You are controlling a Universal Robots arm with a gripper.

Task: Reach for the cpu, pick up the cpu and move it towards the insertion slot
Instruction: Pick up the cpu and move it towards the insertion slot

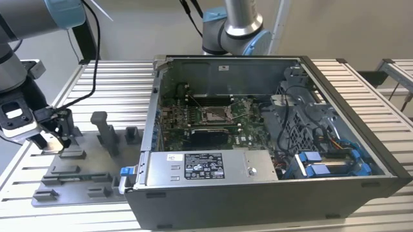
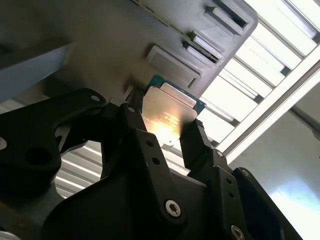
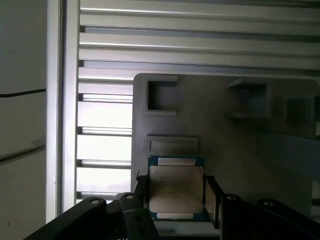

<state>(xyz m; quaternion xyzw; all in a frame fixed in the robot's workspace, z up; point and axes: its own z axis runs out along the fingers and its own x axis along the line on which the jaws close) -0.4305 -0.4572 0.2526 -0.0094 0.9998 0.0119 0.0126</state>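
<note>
The jaws of the gripper (image 1: 57, 140) are closed on the cpu (image 3: 176, 187), pressing its two opposite edges. They hold it just above the grey fixture tray (image 1: 84, 174) at the counter's (image 1: 116, 87) left edge in the exterior view. The insertion slot (image 1: 215, 114) lies well apart to the right, inside the open computer case (image 1: 258, 203).

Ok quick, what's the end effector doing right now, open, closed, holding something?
End effector: closed on the cpu, gripping it by two opposite edges.
</note>
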